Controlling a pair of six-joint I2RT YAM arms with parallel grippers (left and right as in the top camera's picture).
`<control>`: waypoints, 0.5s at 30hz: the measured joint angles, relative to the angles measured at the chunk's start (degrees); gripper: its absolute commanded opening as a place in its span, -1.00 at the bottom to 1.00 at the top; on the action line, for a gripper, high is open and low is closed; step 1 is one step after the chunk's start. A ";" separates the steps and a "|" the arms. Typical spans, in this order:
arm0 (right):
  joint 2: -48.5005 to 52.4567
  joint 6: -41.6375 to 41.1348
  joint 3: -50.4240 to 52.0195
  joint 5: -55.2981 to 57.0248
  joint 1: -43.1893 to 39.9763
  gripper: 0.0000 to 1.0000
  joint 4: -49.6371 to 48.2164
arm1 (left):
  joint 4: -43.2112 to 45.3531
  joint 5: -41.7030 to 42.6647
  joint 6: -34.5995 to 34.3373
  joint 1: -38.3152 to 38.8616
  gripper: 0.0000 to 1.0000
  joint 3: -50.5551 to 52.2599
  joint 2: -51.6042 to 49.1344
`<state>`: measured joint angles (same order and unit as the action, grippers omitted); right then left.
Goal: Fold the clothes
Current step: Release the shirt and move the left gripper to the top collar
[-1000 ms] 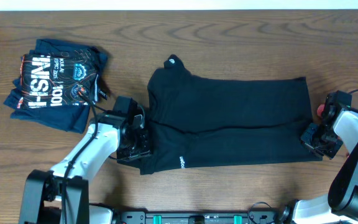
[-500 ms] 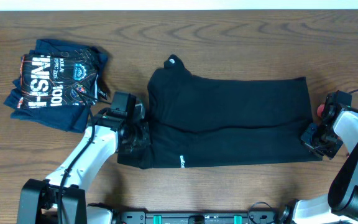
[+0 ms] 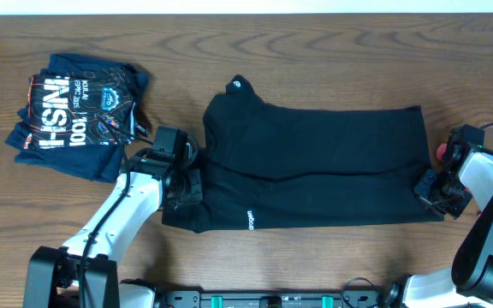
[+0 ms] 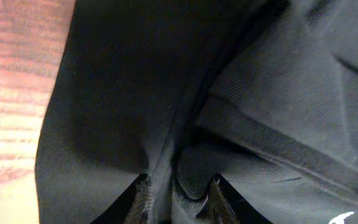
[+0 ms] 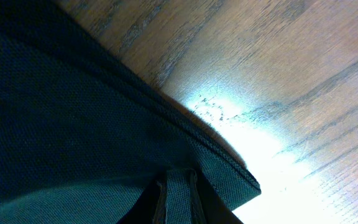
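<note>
The black T-shirt lies folded into a long band across the middle of the table, a small white logo on its near edge. My left gripper is at the band's left end. In the left wrist view its fingers stand a little apart, the left gripper partly open, with loose folds of the black T-shirt lying between them. My right gripper is at the near right corner. In the right wrist view the right gripper is shut on the hem of the black T-shirt.
A folded navy printed shirt lies at the far left of the table. A bit of coral-red fabric shows behind the right arm at the right edge. Bare wooden table runs along the far side.
My left gripper has moved up toward the shirt's left end, and the near left corner of the shirt has drawn inward and tucked under. The right gripper has held still.
</note>
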<state>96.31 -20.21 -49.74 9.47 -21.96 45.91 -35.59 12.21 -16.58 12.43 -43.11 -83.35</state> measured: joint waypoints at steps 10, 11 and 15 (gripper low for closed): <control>-0.09 1.49 -2.64 -5.05 -0.28 -0.56 3.85 | -0.31 -1.70 2.43 0.00 0.28 -5.35 5.75; -0.31 1.55 -3.93 -5.92 -0.31 -0.34 4.44 | -0.37 -1.81 2.86 0.00 0.30 -6.71 6.27; -2.95 3.34 -10.49 -10.78 -0.28 0.00 4.39 | -0.07 -2.01 4.74 0.00 0.39 -12.48 6.23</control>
<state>93.36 -16.86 -60.23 -1.30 -22.24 50.30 -35.66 10.20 -11.84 12.43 -55.59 -77.12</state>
